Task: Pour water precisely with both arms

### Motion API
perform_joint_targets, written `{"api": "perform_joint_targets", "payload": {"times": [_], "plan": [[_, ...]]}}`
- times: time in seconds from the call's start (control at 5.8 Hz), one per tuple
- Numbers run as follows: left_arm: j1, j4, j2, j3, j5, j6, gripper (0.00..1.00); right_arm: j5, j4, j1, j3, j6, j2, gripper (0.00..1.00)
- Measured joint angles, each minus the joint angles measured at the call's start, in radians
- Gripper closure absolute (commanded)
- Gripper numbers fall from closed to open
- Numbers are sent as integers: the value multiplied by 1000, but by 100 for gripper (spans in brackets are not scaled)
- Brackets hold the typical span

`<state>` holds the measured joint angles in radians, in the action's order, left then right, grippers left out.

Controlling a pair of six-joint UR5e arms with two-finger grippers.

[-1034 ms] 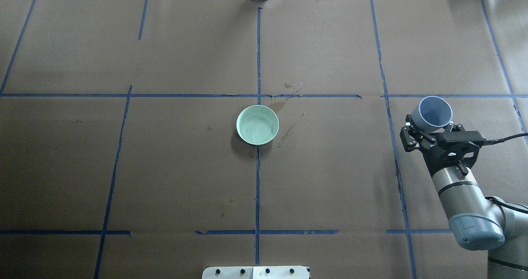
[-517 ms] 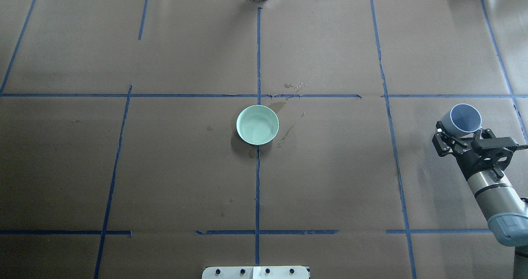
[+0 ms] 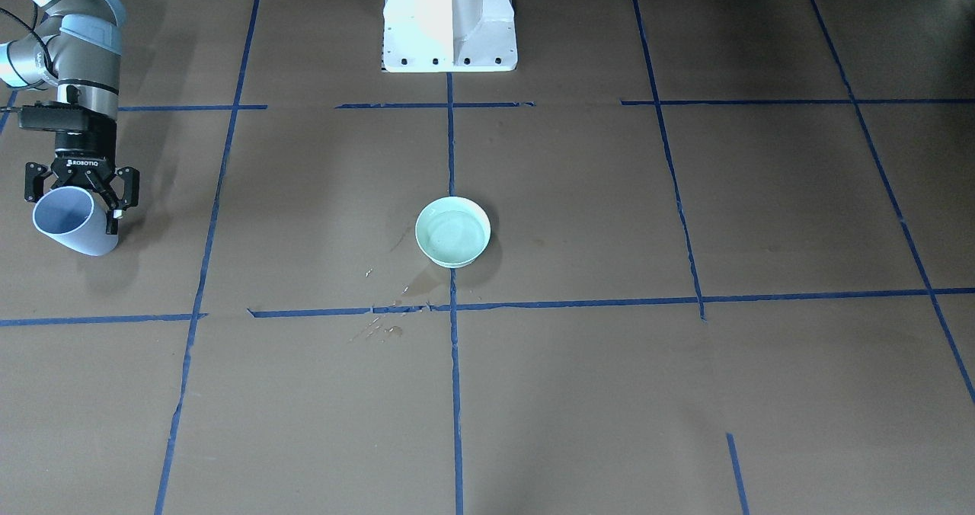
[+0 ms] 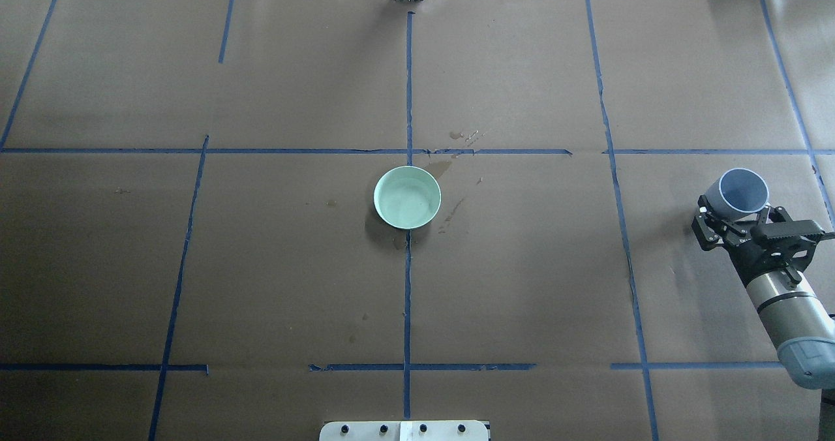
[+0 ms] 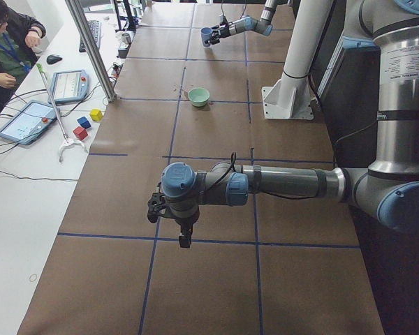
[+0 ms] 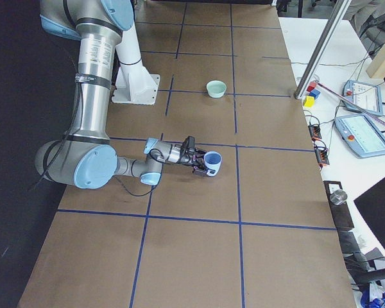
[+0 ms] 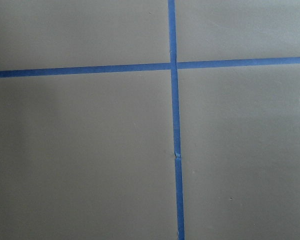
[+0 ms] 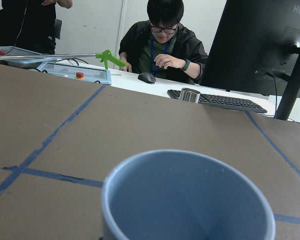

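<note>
1. Water [image 4: 408, 201] first - it sits in the bowl [image 4: 376, 197] at mid-table, a shallow glossy pool. Darker wet patches [image 4: 449, 167] mark the table [image 4: 261, 265] just beside the bowl.
2. Right gripper [image 4: 732, 220] is out at the table's right end, well apart from the bowl. Its fingers are clamped on the side wall of a blue-grey cup [image 4: 742, 190], which is tipped with its mouth angled up toward the wrist camera.
3. In the right wrist view, no liquid shows in the part of the cup's inside that is visible. The bottom is cut off, so I can't call it empty.
4. Left gripper [image 5: 176, 222] hangs over bare table at the far left. It appears only in the side view, with its fingers apart.
5. Handling call: water can't be gripped - it goes wherever its vessel tilts, and it sloshes with any jerk.
6. The cup looks stiff, smooth and light, so a mid-wall pinch suits it, though a wet wall could slip.
7. The bowl looks light and low, and likely to skate on damp paper. I'd take it by the rim, or steady it from 1 side while the other arm pours.
</note>
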<state>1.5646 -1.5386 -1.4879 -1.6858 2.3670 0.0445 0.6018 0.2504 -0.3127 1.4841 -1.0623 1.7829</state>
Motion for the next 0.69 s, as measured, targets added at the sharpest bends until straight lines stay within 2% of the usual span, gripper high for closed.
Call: {"api": "perform_joint_targets", "payload": {"times": [0.17,0.34,0.69], "plan": [[0,0,0,0,0,0,0,1,0,1,-1,1,-3,15],[0,0,0,0,0,0,0,0,0,1,-1,1,-8,1],[0,0,0,0,2,0,0,0,0,-2,5,0,-11,0]]}}
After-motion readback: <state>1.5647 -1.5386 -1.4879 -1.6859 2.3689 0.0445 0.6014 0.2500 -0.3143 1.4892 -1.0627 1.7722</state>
